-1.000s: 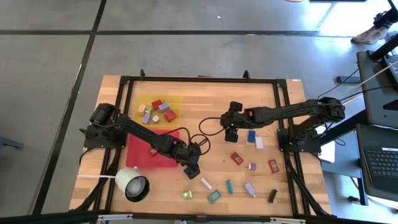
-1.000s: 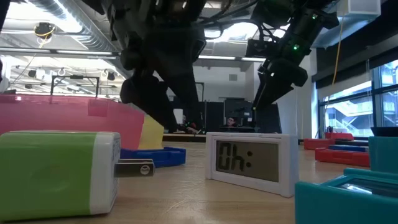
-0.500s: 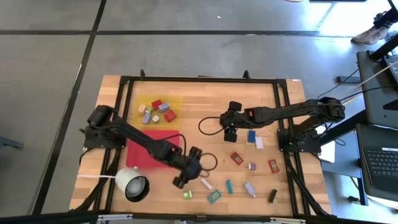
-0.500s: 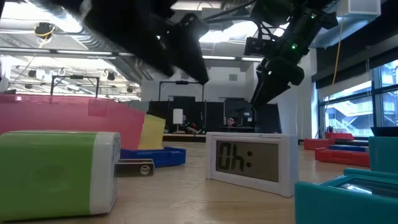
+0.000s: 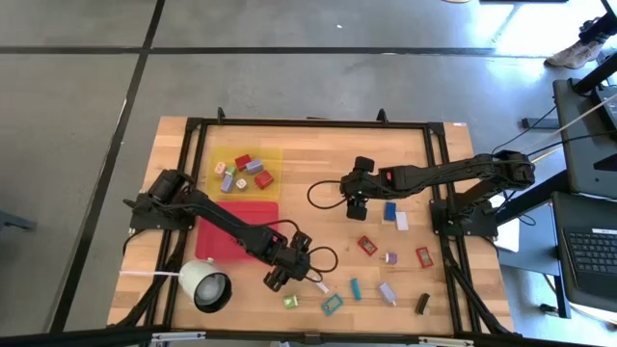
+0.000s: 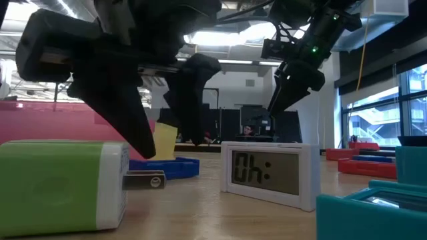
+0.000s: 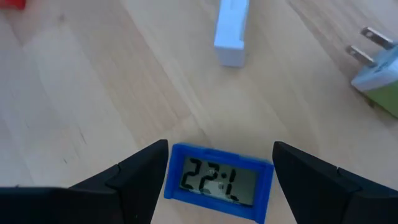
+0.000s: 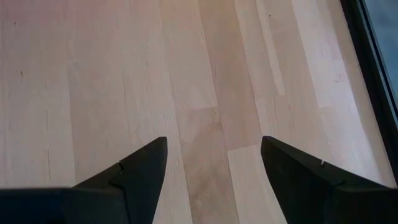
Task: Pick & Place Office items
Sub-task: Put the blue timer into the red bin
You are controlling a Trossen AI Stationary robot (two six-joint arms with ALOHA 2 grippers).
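Small office items lie scattered near the table's near edge: a green block (image 5: 289, 302), a teal piece (image 5: 332, 305), a white stick (image 5: 319, 285), red pieces (image 5: 366, 245). My left gripper (image 5: 278, 278) is open and points down over a small blue clock (image 7: 217, 180), which lies flat on the table; one finger stands at each of its ends (image 6: 167, 143). In the high view the gripper hides the clock. A white block (image 7: 231, 34) and a green plug adapter (image 7: 379, 68) lie beyond. My right gripper (image 5: 359, 204) hangs open over bare wood (image 8: 214, 155), beside a blue item (image 5: 389, 211).
A yellow tray (image 5: 275, 154) holding several pieces sits toward the far left, a red tray (image 5: 217, 241) just nearer. A white round lamp head with a cord stands at the near left. A black cord loops by the left gripper (image 5: 323, 258). A white clock (image 6: 267, 173) stands close to the low camera.
My left gripper has moved toward the table's near edge and come down, turning until its open fingers hang on either side of the blue clock. The black cord loop has shifted with the arm.
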